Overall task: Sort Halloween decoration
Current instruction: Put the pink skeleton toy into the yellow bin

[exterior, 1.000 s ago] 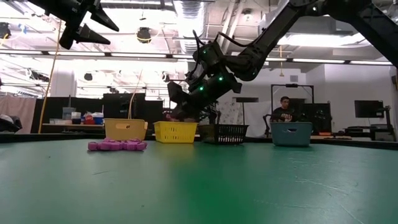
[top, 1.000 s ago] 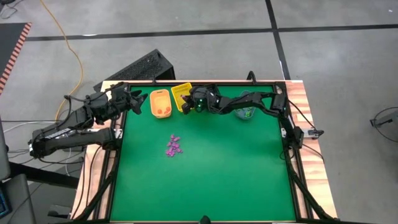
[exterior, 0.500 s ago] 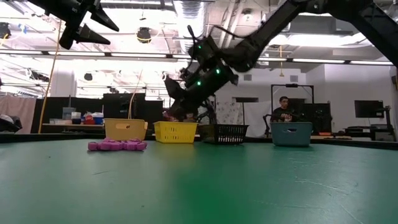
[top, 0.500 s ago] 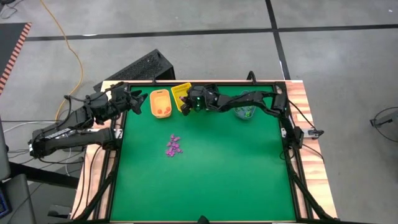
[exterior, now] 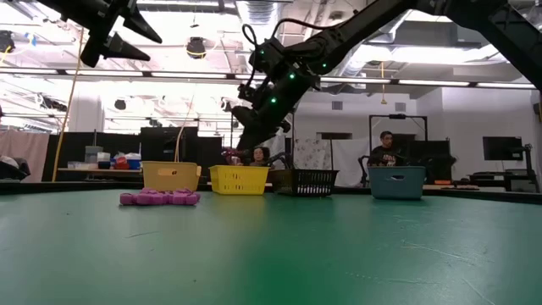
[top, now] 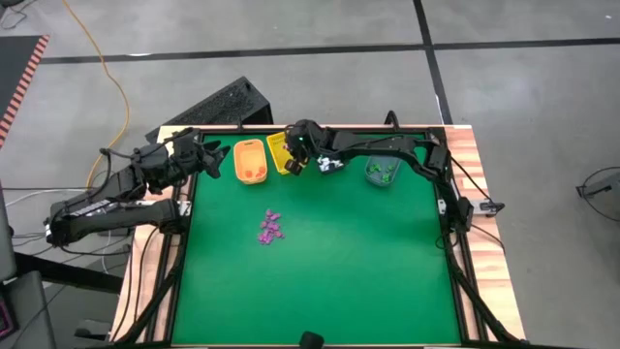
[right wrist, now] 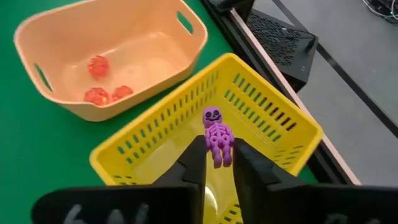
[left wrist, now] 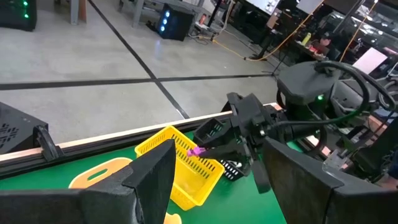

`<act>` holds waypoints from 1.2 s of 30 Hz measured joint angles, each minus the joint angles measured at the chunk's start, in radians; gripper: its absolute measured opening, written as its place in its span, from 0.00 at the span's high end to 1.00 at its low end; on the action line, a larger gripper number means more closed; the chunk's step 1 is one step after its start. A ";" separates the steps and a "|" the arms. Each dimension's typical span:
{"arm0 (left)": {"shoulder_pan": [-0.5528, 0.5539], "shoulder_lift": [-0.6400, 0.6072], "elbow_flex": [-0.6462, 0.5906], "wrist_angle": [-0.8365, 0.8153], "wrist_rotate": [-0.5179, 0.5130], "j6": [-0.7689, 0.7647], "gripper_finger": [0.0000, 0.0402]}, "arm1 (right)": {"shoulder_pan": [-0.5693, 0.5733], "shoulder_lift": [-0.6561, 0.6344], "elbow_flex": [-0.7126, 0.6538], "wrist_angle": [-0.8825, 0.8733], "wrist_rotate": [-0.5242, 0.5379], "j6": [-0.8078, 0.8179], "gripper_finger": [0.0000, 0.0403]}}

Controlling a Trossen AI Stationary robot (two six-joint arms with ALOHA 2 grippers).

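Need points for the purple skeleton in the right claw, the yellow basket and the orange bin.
purple skeleton (right wrist: 217, 139): right wrist view, on its ribcage, between the claw's fingers.
yellow basket (right wrist: 273, 118): right wrist view, on the slotted far wall.
orange bin (right wrist: 134, 53): right wrist view, on the bare inner floor.

Robotics lab: taped concrete floor (top: 291, 39), ceiling ducts (exterior: 254, 13), monitors (exterior: 500, 148).

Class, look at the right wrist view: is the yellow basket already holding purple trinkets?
No. The yellow basket looks empty; the only purple skeleton is pinched in the right hand above it.
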 joint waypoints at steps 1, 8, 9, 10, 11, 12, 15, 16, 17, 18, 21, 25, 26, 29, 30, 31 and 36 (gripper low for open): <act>0.000 0.000 0.000 -0.003 0.000 0.000 0.42 | 0.000 0.000 0.000 -0.003 -0.001 -0.004 0.81; 0.000 0.000 0.000 -0.033 0.000 -0.002 0.42 | 0.001 0.000 0.000 -0.003 -0.019 -0.025 0.55; 0.000 0.000 0.000 -0.035 0.000 -0.002 0.42 | -0.001 0.000 0.000 -0.005 -0.020 -0.024 0.51; 0.000 0.000 0.000 -0.035 0.000 -0.002 0.42 | -0.002 0.000 0.000 -0.010 -0.020 -0.021 0.48; 0.000 0.000 0.000 -0.035 0.000 -0.002 0.42 | -0.004 0.000 0.000 -0.015 -0.020 -0.014 0.45; 0.000 0.000 0.000 -0.035 0.000 -0.002 0.42 | -0.004 0.000 0.000 -0.018 -0.020 -0.005 0.43; 0.000 0.000 0.000 -0.036 0.000 -0.001 0.42 | 0.000 0.000 0.001 -0.009 -0.071 -0.001 0.41; 0.000 0.000 0.000 -0.036 0.000 0.003 0.42 | 0.003 0.000 0.005 -0.005 -0.117 -0.004 0.41; 0.000 0.000 0.000 -0.036 0.000 0.009 0.42 | 0.008 0.000 0.014 -0.007 -0.169 -0.003 0.41; 0.000 0.000 0.000 -0.036 0.000 0.014 0.42 | 0.014 0.001 0.025 -0.008 -0.224 -0.001 0.42; 0.000 0.000 0.000 -0.036 0.000 0.018 0.42 | 0.040 0.000 0.041 0.005 -0.382 -0.001 0.43; 0.000 0.000 0.000 -0.036 0.009 0.018 0.42 | 0.100 0.001 0.040 -0.039 -0.481 -0.102 0.43; 0.000 0.000 0.000 -0.036 0.010 0.018 0.42 | 0.116 0.001 0.040 -0.058 -0.481 -0.135 0.44; 0.000 0.000 0.000 -0.039 0.023 0.019 0.42 | 0.159 0.003 0.035 -0.109 -0.482 -0.221 0.44; 0.000 0.000 0.000 -0.039 0.026 0.019 0.42 | 0.172 0.003 0.024 -0.111 -0.472 -0.246 0.44; 0.000 0.000 0.000 -0.039 0.026 0.019 0.42 | 0.185 0.004 0.012 -0.109 -0.455 -0.275 0.44; 0.000 0.000 0.000 -0.039 0.026 0.029 0.42 | 0.227 0.006 -0.007 -0.080 -0.441 -0.376 0.44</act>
